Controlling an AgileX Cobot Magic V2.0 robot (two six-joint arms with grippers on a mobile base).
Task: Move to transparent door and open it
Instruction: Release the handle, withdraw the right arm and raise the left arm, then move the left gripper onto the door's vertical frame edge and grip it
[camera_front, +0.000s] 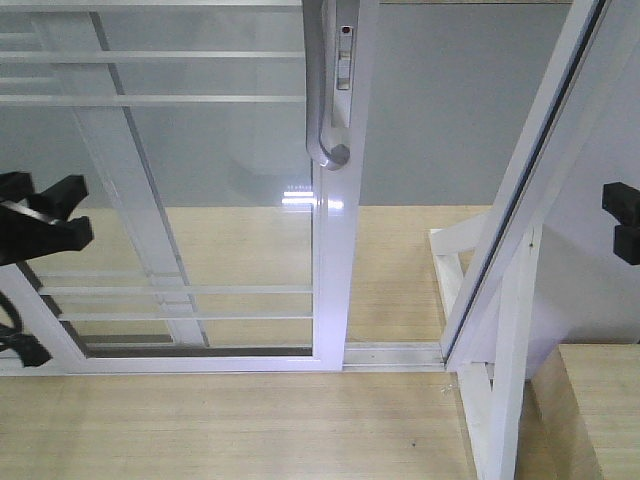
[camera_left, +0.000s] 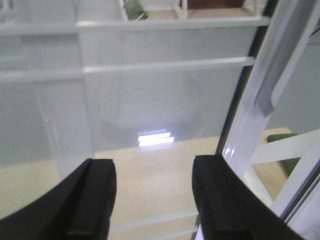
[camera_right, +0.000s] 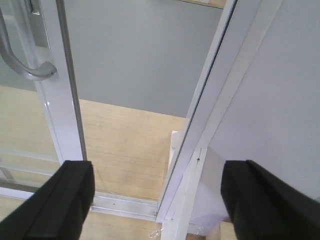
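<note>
In the exterior front-facing view, the transparent door (camera_front: 200, 200) is seen left of centre, upright in its bottom track (camera_front: 395, 353), with the curved pull handle (camera_front: 320, 100) mounted on its right stile. A gap of wooden floor (camera_front: 410, 270) is shown between that stile and the slanting door-frame post (camera_front: 520, 230). The left gripper (camera_front: 70, 212) is cut off by the left edge, in front of the glass. Only a black corner of the right gripper (camera_front: 622, 225) is visible at the right edge.

In the left wrist view, the left gripper's fingers (camera_left: 90, 200) are spread wide with nothing between them. The glass and white bars are blurred ahead, so contact cannot be judged.

In the right wrist view, the right gripper's fingers (camera_right: 60, 200) are likewise held far apart and empty, pointed at the gap. The handle is seen at upper left, well apart from them.
</note>
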